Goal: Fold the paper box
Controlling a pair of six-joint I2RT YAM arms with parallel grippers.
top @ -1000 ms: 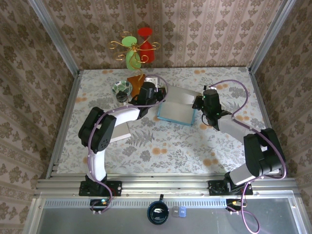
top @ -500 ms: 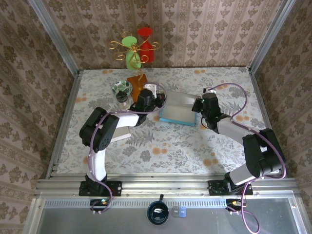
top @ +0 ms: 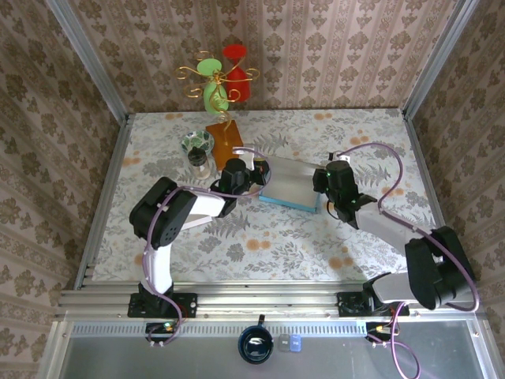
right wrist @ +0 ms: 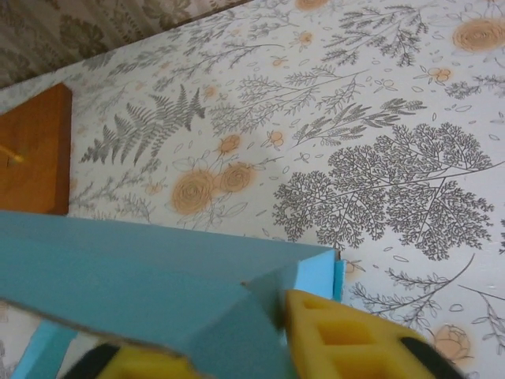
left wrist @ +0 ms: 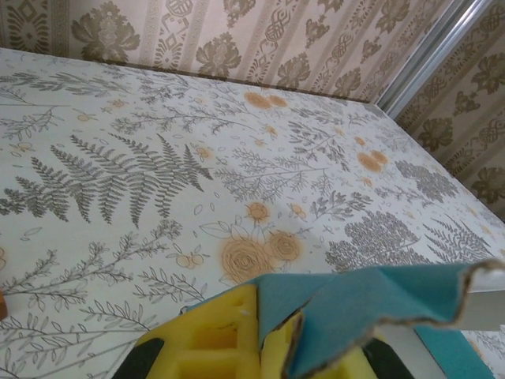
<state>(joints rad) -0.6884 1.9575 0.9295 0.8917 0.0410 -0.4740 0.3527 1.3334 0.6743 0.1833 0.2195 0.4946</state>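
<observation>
At mid-table, left hand (left wrist: 276, 341) clamps the paper box (top: 289, 182); right hand (right wrist: 237, 351), ajar, straddles its corner.

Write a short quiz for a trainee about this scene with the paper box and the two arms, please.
1. True or false: the left gripper is shut on a flap of the paper box.
2. Choose one: the outer walls of the paper box are A red, B blue, C black.
3. Short answer: on which arm's side of the box does the orange wooden block stand?
Key: 1 true; 2 B; 3 the left arm's side.
</observation>
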